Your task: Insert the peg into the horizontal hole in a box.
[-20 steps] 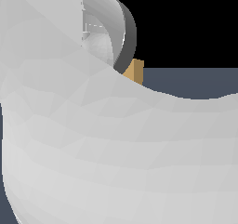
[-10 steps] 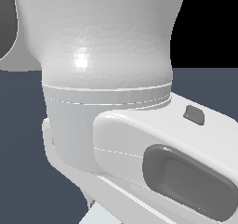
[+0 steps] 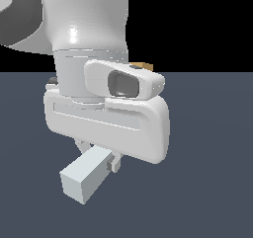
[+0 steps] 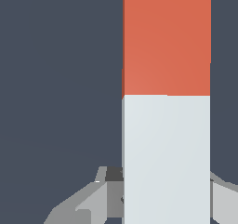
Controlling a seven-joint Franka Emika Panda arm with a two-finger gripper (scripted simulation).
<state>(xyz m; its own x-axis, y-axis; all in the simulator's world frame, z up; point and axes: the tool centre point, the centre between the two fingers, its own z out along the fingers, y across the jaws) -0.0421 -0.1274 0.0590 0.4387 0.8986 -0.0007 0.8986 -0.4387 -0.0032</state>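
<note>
Firmly, the pincer [image 3: 99, 155] grips the peg's [image 4: 166, 125] pale end.

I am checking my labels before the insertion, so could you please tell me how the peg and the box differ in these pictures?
The peg is two-coloured, orange-red and pale grey-white; the box is plain tan. The peg sits in the gripper, between its fingers; the box lies apart, behind the arm. The peg shows plainly in both views; of the box only a sliver shows, its hole unseen.
</note>
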